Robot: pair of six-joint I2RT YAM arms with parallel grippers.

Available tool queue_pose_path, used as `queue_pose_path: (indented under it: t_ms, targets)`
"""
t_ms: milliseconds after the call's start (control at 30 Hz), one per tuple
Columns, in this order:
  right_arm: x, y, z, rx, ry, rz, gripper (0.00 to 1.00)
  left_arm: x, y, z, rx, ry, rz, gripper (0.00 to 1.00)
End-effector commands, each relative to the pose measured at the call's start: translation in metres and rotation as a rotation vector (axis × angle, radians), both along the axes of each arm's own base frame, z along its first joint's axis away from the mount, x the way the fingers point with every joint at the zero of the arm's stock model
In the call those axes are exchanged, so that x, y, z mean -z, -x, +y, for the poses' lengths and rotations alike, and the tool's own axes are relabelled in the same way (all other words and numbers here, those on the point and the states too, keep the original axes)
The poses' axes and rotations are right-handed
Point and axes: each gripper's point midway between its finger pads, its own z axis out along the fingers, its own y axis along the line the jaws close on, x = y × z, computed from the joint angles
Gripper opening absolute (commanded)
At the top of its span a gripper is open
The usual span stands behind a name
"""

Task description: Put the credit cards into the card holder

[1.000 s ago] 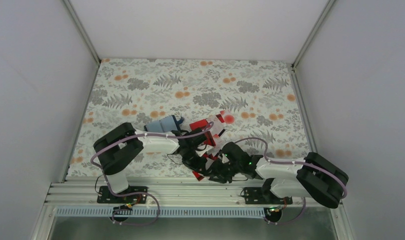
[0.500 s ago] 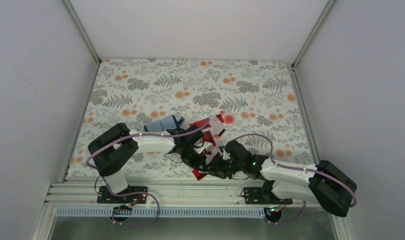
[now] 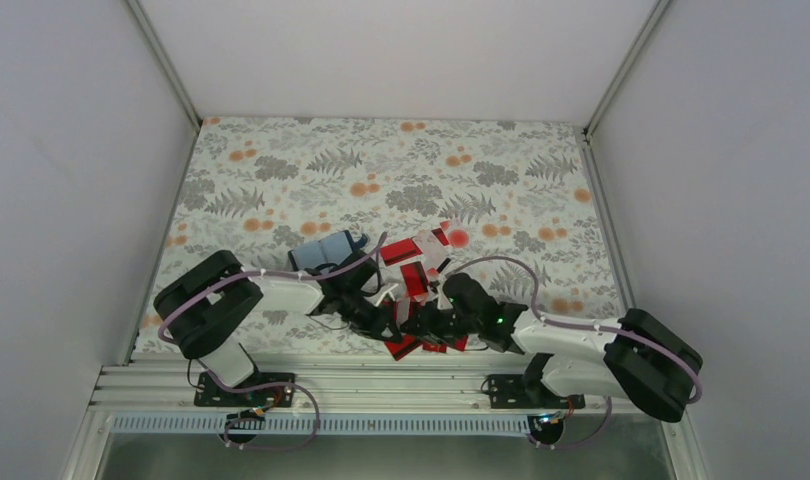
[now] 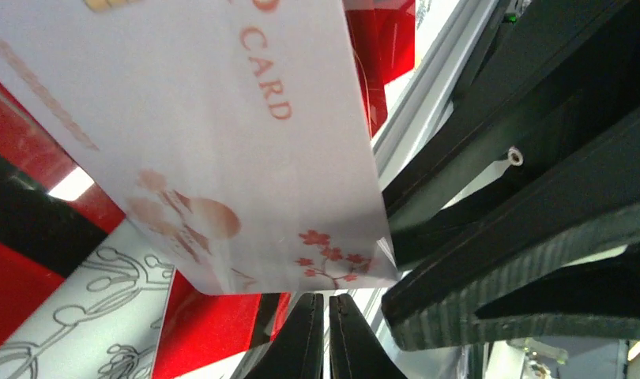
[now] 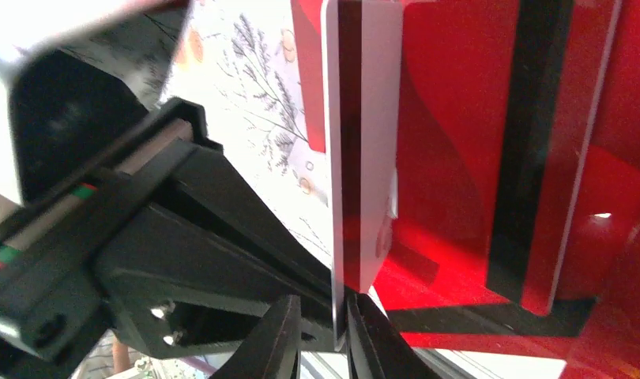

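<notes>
White credit card (image 4: 214, 150) reads "CARD" in red letters.

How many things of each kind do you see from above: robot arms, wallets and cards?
Robot arms: 2
Wallet: 1, blue
Cards: at least 6, red and white; they overlap and the arms hide some, so the exact number is not clear
Total: at least 9
</notes>
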Motion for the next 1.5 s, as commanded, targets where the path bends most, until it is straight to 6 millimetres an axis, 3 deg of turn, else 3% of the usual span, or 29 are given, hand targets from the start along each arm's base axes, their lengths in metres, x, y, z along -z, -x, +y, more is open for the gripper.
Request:
queue_pose_path:
  t_ms: [0, 367, 500, 633, 833, 900, 1067, 1233, 1467]
  targets:
    - [-0.014, -0.021, 0.013, 0.009, -0.023, -0.103, 0.14, -0.021, 0.000, -0.007, 0.014, 0.126, 0.014, 0.05]
    - [0.016, -0.027, 0.013, -0.046, 0.198, -0.042, 0.04, -0.017, -0.003, -0.002, 0.007, 0.143, 0.029, 0.05]
    - [0.012, -0.029, 0.016, -0.057, 0.204, -0.056, 0.04, -0.021, -0.005, -0.002, 0.007, 0.148, 0.016, 0.04]
    - [0.003, -0.032, 0.019, -0.068, 0.184, -0.091, 0.04, -0.042, -0.023, 0.005, -0.036, 0.132, -0.069, 0.06]
    - [-0.001, -0.034, 0.020, -0.071, 0.120, -0.116, 0.04, -0.071, -0.069, 0.043, -0.234, 0.003, -0.262, 0.24]
    - [-0.002, -0.037, 0.020, -0.065, 0.085, -0.120, 0.04, -0.071, -0.071, 0.053, -0.262, -0.003, -0.269, 0.30]
    - [-0.006, -0.046, 0.013, -0.049, -0.002, -0.131, 0.04, -0.055, -0.068, 0.070, -0.297, -0.030, -0.231, 0.32]
    - [-0.010, -0.052, 0.005, -0.059, -0.053, -0.140, 0.04, -0.052, -0.071, 0.076, -0.329, -0.019, -0.216, 0.34]
    - [-0.028, -0.059, -0.005, -0.063, -0.206, -0.141, 0.04, -0.048, -0.073, 0.080, -0.383, 0.049, -0.151, 0.49]
